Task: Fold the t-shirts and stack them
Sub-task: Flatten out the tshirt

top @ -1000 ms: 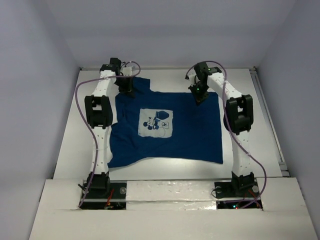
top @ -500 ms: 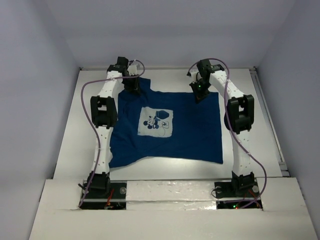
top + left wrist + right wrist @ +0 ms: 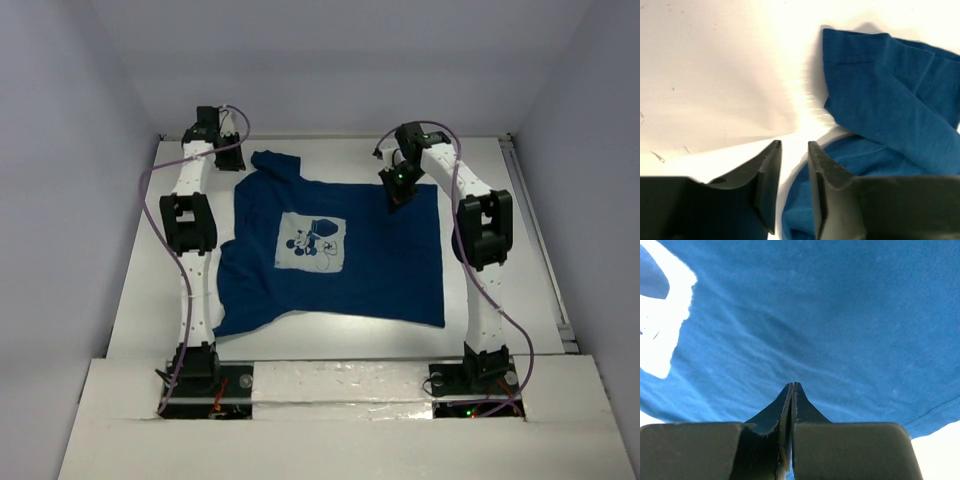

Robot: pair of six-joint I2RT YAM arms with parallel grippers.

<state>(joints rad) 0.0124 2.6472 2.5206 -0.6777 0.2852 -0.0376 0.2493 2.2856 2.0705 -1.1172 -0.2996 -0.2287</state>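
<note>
1. Left gripper (image 3: 207,133): a second ago it was down on the sleeve (image 3: 272,166) at the shirt's upper-left corner. It has since let go and swung out to the upper left of the overhead frame, clear of the cloth.
2. In the left wrist view the left gripper (image 3: 792,145) has its jaws slightly spread, with a narrow gap and nothing in it. Bare table (image 3: 715,75) is below, and the sleeve (image 3: 880,90) is at the right of the frame, apart from the fingers.
3. The sleeve ended up dragged a bit further toward the upper left. It's lapped over itself, not flat.
4. Right gripper (image 3: 394,193): barely moved, on the upper-right part of the shirt. In its wrist view the right gripper (image 3: 792,385) has its fingers pressed together with the tips against blue cloth. No fold shows between them, so I can't tell whether it is pinning anything.
5. T-shirt (image 3: 335,280): spread face up mid-table, centre of the overhead frame, print (image 3: 312,243) showing. The lower-left hem is wavy and the left side is a bit bunched.
6. My read: the release ends a tug-flat on the left side, so this is the spreading stage. No fold made yet, nothing stacked.
7. The next grab on the left likely needs that sleeve flattened first, or the rumple gets folded in.
</note>
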